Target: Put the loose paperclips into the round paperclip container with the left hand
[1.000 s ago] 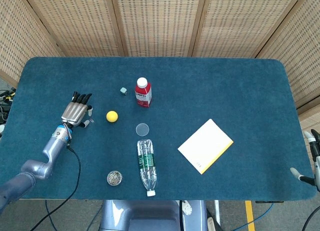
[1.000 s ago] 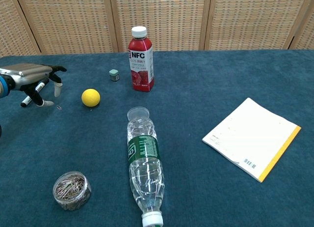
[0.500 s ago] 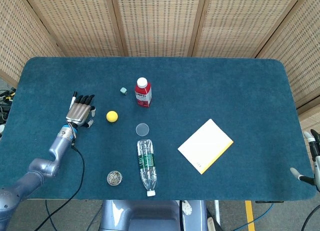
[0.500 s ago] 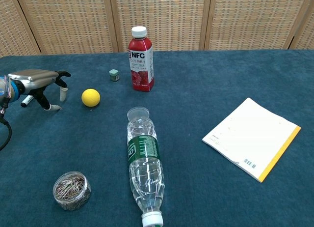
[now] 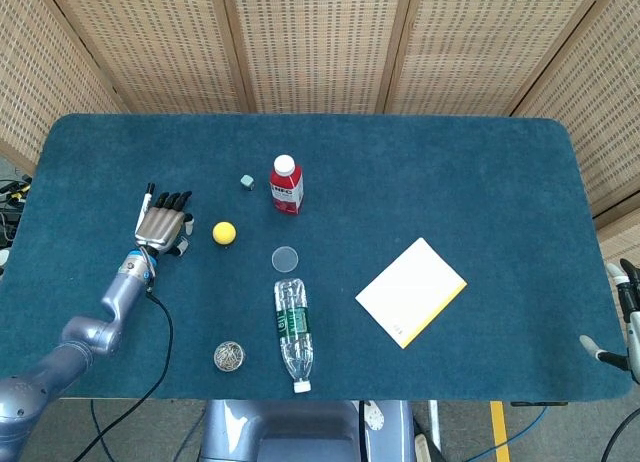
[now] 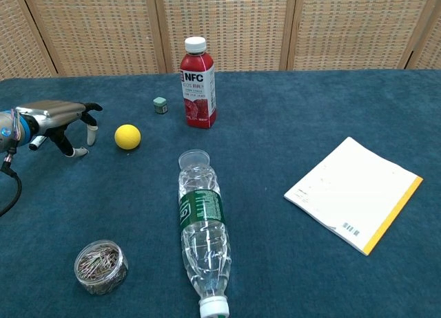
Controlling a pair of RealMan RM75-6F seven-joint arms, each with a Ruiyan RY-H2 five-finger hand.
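Head view: the left hand (image 5: 164,225) lies palm-down on the blue table (image 5: 450,172) just left of the yellow ball (image 5: 224,232), well apart from the round paperclip container (image 5: 229,356) near the front edge; only the right hand (image 5: 618,317) edge shows, grip unclear. Chest view: the left hand (image 6: 58,120) has fingers spread and curved down, holding nothing I can see, fingertips by the cloth; loose paperclips are too small to make out

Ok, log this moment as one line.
left hand: fingertips down on cloth beside yellow ball, hold unclear | right hand: table edge, idle | paperclip container: near edge, untouched
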